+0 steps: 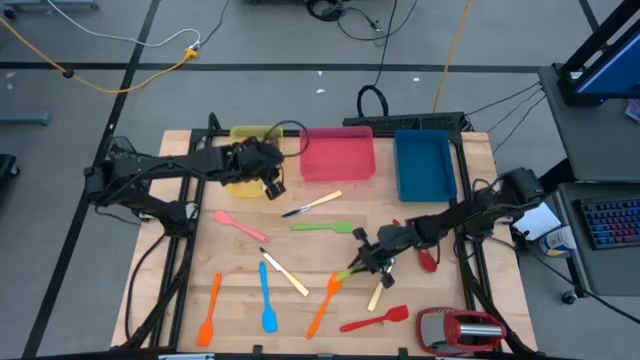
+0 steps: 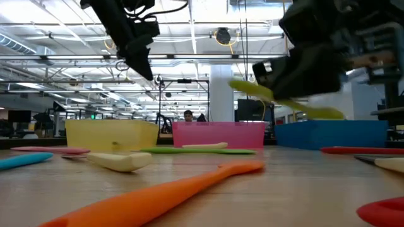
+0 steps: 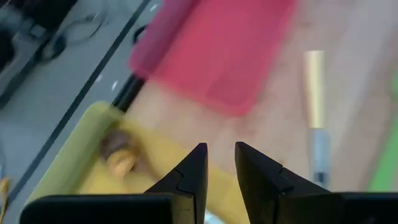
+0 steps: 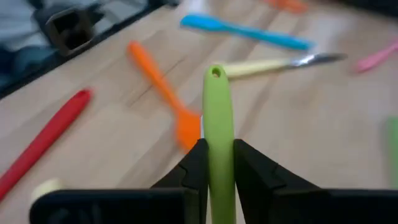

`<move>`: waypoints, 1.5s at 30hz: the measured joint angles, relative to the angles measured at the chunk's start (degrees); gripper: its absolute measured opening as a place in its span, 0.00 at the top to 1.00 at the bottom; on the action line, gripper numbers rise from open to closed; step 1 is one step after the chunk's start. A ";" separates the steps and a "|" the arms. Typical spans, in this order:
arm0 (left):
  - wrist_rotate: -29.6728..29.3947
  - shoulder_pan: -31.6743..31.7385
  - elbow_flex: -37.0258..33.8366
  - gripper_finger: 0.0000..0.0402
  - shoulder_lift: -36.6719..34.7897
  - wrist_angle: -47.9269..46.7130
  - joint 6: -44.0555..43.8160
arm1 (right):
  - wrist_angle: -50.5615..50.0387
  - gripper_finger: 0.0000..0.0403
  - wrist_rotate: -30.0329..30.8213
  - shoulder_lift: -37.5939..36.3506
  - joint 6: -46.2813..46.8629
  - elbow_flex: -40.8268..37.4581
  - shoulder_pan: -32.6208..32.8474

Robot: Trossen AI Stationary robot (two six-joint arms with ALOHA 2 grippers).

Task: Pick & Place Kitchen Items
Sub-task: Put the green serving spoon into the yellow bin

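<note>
We see a slim green utensil (image 4: pixel 218 118) pinched between the right gripper's (image 1: pixel 368 258) fingers and lifted clear of the table, in front of the blue tray (image 1: pixel 425 166) and a little toward the pink tray's (image 1: pixel 337 155) side of it. So we judge the pick done and the carry next, calling for a steady swing to the middle to hand it to the left gripper. The left gripper (image 1: pixel 272 184) hovers by the yellow tray (image 1: pixel 240 134), its jaws parted slightly around nothing.
</note>
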 joint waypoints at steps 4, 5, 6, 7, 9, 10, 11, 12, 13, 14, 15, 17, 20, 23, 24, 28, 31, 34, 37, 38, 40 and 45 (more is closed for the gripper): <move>1.27 -4.09 -2.33 0.78 0.00 6.75 4.04 | 1.80 0.88 0.17 -4.55 -2.68 0.02 -1.73; 1.30 -5.14 -3.13 0.78 0.00 8.57 4.57 | 2.62 0.88 0.14 -5.61 -3.33 0.02 -2.13; 1.34 -6.10 -4.06 0.78 0.00 10.39 5.44 | 3.44 0.88 0.13 -6.66 -3.88 0.02 -2.48; 1.38 -7.02 -5.25 0.78 0.00 12.23 6.54 | 3.87 0.88 0.13 -7.96 -4.55 0.02 -2.82; 1.38 -8.57 -8.06 0.78 -0.29 15.84 7.74 | 3.87 0.88 0.17 -10.52 -5.55 0.02 -3.21; 1.40 -9.16 -10.02 0.78 -1.02 18.26 7.97 | 3.90 0.88 0.15 -11.60 -6.00 0.02 -3.44; 1.52 -9.69 -12.22 0.78 -1.88 21.50 8.42 | 3.81 0.88 0.13 -12.65 -6.46 0.02 -3.54; 1.87 -10.13 -14.60 0.78 -2.60 26.27 8.94 | 3.81 0.88 0.13 -13.61 -6.84 0.02 -3.59; 2.98 -10.45 -17.40 0.78 -3.30 32.05 9.34 | 3.92 0.88 0.14 -14.51 -7.57 0.02 -3.67; 4.53 -10.64 -20.79 0.78 -4.03 38.22 9.69 | 4.27 0.88 0.12 -15.18 -8.56 0.02 -3.77; 6.55 -10.75 -24.20 0.78 -4.47 44.24 10.04 | 5.44 0.88 0.09 -15.40 -9.63 0.02 -3.90; 11.11 -10.78 -29.96 0.78 -4.37 59.33 10.95 | 8.90 0.88 0.11 -15.27 -11.24 -0.06 -4.42; 14.97 -10.90 -36.35 0.78 -3.51 76.22 11.35 | 17.30 0.88 0.09 -13.25 -12.32 -0.61 -6.07; 14.78 -11.68 -38.94 0.78 -1.75 82.16 9.52 | 24.96 0.88 0.10 -9.69 -9.95 -1.03 -8.11; 14.79 -11.95 -38.90 0.78 -1.33 83.88 9.10 | 27.96 0.88 0.11 -8.12 -9.16 -1.01 -8.71; 16.32 -13.17 -36.49 0.78 1.60 84.91 8.90 | 40.10 0.88 0.09 -1.05 -3.99 -0.17 -11.02; 17.35 -13.84 -33.98 0.78 4.01 85.36 8.78 | 44.02 0.88 0.11 3.59 -0.64 1.88 -12.21; 16.87 -14.01 -31.52 0.78 6.47 85.32 5.48 | 45.49 0.88 0.09 6.47 0.26 4.31 -12.88; 16.75 -14.03 -28.57 0.78 9.23 85.28 3.73 | 45.07 0.88 0.10 8.57 0.33 6.60 -13.27; 16.79 -14.19 -27.73 0.78 10.16 85.35 3.76 | 45.10 0.88 0.09 9.22 0.32 7.34 -13.37; 17.16 -14.61 -26.16 0.78 12.31 85.33 4.90 | 45.10 0.88 0.11 9.79 0.32 8.29 -13.67; 16.41 -15.72 -23.37 0.78 15.71 86.39 8.01 | 45.22 0.88 1.28 9.71 -0.77 9.01 -13.70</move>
